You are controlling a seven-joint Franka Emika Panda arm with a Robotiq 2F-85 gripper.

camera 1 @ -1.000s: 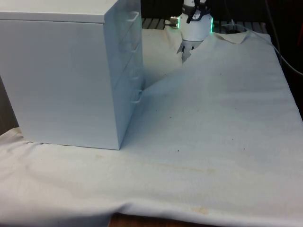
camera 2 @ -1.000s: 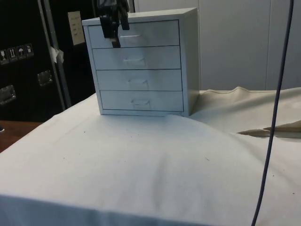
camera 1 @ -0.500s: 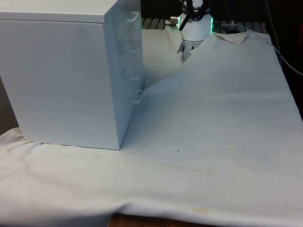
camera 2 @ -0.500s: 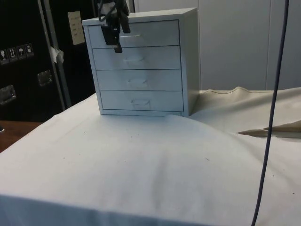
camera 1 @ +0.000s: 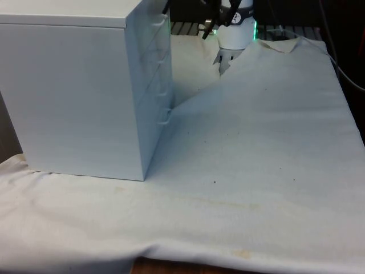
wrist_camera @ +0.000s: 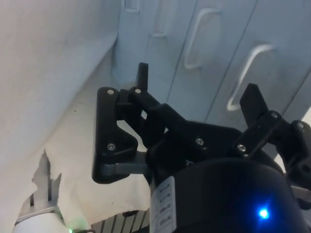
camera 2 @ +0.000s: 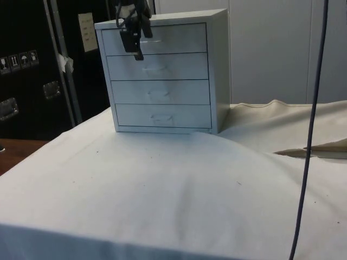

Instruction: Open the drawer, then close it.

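Note:
A white chest of four drawers (camera 2: 162,70) stands on the cloth, at the front view's left (camera 1: 74,91). All its drawers sit flush, each with a small white handle. My black gripper (camera 2: 136,50) hangs in front of the top drawer (camera 2: 179,39), just to one side of its handle (camera 2: 152,41). In the wrist view the gripper (wrist_camera: 197,90) is open, with nothing between its fingers (wrist_camera: 142,77). The top drawer's handle (wrist_camera: 250,70) lies close beyond one fingertip, and the other handles line up behind it.
A dark cable (camera 2: 310,135) hangs down at the side view's right. The white cloth (camera 1: 256,160) rises in folds (camera 2: 309,149) near there. The robot's base (camera 1: 235,40) stands at the table's far end.
The gripper has shifted a little towards the chest and the top drawer's handle. The drawers have not moved.

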